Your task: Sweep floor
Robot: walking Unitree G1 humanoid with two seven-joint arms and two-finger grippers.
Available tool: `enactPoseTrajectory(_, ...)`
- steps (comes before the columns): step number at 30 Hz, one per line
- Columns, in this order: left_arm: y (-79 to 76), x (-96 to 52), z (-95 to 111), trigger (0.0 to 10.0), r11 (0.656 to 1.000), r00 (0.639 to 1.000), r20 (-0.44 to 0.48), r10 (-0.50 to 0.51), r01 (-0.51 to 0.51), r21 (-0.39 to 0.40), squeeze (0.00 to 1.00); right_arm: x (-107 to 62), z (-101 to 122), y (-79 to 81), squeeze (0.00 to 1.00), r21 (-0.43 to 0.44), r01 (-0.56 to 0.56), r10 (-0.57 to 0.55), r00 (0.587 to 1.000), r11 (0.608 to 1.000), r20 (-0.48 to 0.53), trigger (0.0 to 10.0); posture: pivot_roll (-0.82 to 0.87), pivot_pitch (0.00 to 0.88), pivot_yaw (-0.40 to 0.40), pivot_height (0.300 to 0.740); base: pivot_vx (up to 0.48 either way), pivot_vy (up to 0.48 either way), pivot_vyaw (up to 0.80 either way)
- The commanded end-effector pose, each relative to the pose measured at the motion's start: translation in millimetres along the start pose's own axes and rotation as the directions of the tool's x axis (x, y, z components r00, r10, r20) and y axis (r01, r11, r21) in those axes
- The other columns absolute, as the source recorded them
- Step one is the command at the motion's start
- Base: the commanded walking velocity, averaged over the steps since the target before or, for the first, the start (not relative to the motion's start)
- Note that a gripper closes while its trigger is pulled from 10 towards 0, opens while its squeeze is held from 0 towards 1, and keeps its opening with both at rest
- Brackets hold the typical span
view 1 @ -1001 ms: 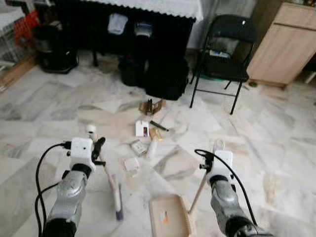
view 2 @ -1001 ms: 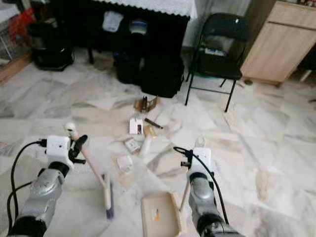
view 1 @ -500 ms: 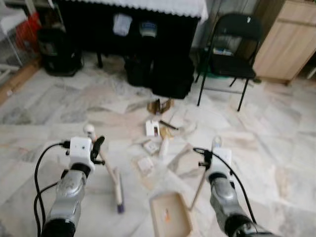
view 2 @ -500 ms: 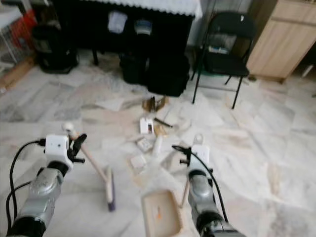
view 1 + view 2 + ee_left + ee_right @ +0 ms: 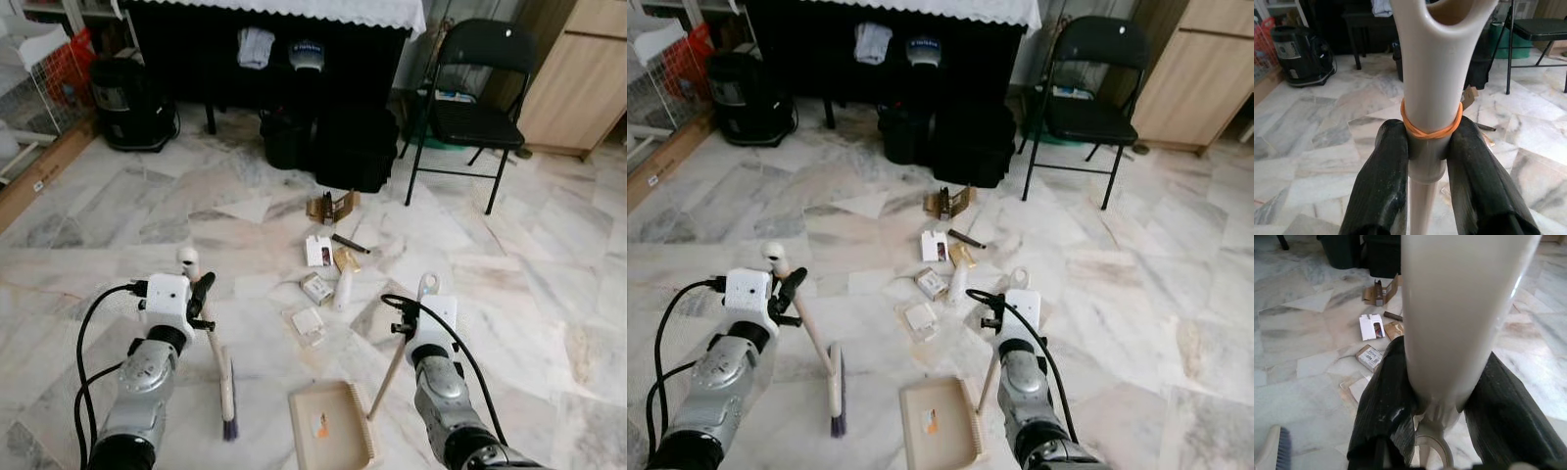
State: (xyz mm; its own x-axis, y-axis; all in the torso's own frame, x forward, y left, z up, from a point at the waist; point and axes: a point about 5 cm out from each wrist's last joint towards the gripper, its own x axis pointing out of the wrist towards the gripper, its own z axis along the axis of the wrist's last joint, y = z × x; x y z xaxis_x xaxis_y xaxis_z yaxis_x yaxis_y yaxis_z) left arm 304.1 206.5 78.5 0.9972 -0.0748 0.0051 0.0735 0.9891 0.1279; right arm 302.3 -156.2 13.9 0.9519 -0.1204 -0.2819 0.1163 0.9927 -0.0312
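On floor: dustpan now closer to litter.

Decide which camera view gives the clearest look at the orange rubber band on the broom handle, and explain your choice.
The left wrist view shows it best: the orange rubber band wraps the broom handle just above the left gripper, whose fingers clamp that handle. In the eye views the band is too small to make out. The right wrist view looks along the dustpan handle instead.

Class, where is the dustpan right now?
The dustpan lies on the marble floor between the arms, its handle held in the right gripper, the brush to its left.
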Motion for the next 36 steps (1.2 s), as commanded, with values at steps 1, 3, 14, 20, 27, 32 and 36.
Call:
enactPoseTrajectory(1, -2.7, 2.3, 5.6, 10.0, 1.000, 0.999, 0.031, -0.016, 0.016, 0.008, 0.00, -0.7, -3.0, -5.6, 0.00, -0.003, 0.016, -0.016, 1.000, 1.000, -0.014, 10.0, 0.11, 0.054, -0.073, 0.740, 0.000, 0.000, 0.00)
enactPoseTrajectory(3, -2.7, 2.2, 5.0, 10.0, 1.000, 0.999, 0.027, -0.017, 0.016, 0.008, 0.00, -0.7, -3.9, -5.5, 0.00, 0.001, 0.018, -0.018, 1.000, 1.000, -0.025, 10.0, 0.11, 0.054, -0.073, 0.740, 0.000, 0.000, -0.38)
enactPoseTrajectory(14, -4.4, 1.0, 5.4, 10.0, 1.000, 0.999, 0.039, -0.020, 0.020, -0.002, 0.00, -0.8, -3.7, -6.3, 0.00, -0.006, 0.016, -0.016, 1.000, 1.000, -0.019, 10.0, 0.11, 0.062, -0.076, 0.740, 0.000, 0.000, -0.55)
enactPoseTrajectory(20, -4.9, 0.7, 4.3, 10.0, 1.000, 0.999, 0.029, -0.021, 0.021, 0.005, 0.00, -1.0, -4.2, -6.2, 0.00, -0.008, 0.013, -0.013, 1.000, 1.000, -0.021, 10.0, 0.11, 0.063, -0.077, 0.740, 0.000, 0.000, 0.00)
enactPoseTrajectory(27, -4.6, 0.6, 3.9, 10.0, 1.000, 0.999, 0.027, -0.020, 0.019, 0.010, 0.00, -1.1, -4.3, -6.0, 0.00, -0.010, 0.012, -0.013, 1.000, 1.000, -0.022, 10.0, 0.11, 0.066, -0.077, 0.740, 0.000, 0.000, 0.00)
enactPoseTrajectory(32, -4.4, 0.8, 3.9, 10.0, 1.000, 0.999, 0.027, -0.020, 0.020, 0.009, 0.00, -1.2, -4.5, -5.7, 0.00, -0.009, 0.012, -0.013, 1.000, 1.000, -0.022, 10.0, 0.11, 0.066, -0.077, 0.740, 0.214, 0.000, 0.00)
enactPoseTrajectory(36, -4.3, 1.0, 4.2, 10.0, 1.000, 0.999, 0.028, -0.020, 0.020, 0.009, 0.00, -1.2, -5.1, -5.7, 0.00, -0.003, 0.015, -0.016, 0.999, 1.000, -0.029, 10.0, 0.11, 0.066, -0.077, 0.740, 0.285, 0.000, 0.00)
